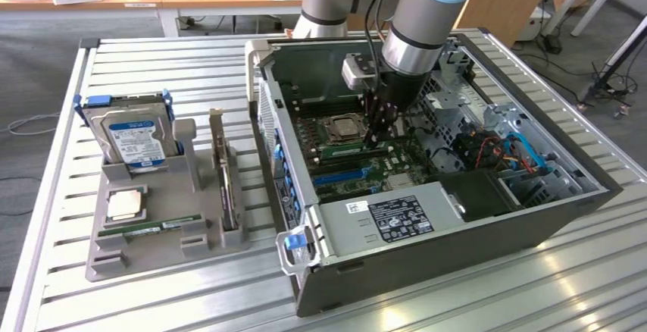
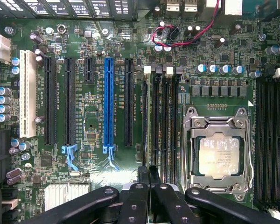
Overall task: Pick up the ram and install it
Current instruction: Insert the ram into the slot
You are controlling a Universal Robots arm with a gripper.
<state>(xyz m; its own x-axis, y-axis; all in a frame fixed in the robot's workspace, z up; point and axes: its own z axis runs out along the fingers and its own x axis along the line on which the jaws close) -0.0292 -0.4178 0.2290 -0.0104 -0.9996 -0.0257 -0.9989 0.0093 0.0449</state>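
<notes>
- The end effector (image 1: 382, 129) reaches straight down into the open computer case (image 1: 566, 218). The case lies on its side on the table (image 1: 455, 305), so the motherboard (image 2: 93, 116) faces upward for vertical access.
- Its fingers (image 2: 136, 200) are drawn together on what appears to be the top edge of the ram (image 2: 149, 121). So thin a board allows only a narrow clamp.
- The ram stands on edge along the memory slot farthest from the CPU socket (image 2: 218, 156) in that bank, lengthwise with the slot so that downward pressure can seat it. Whether it is fully seated cannot be told.
- A like stick (image 1: 151, 228) stands on edge in the grey parts holder (image 1: 111, 264) near a hard drive (image 1: 132, 139), well apart from the case.
</notes>
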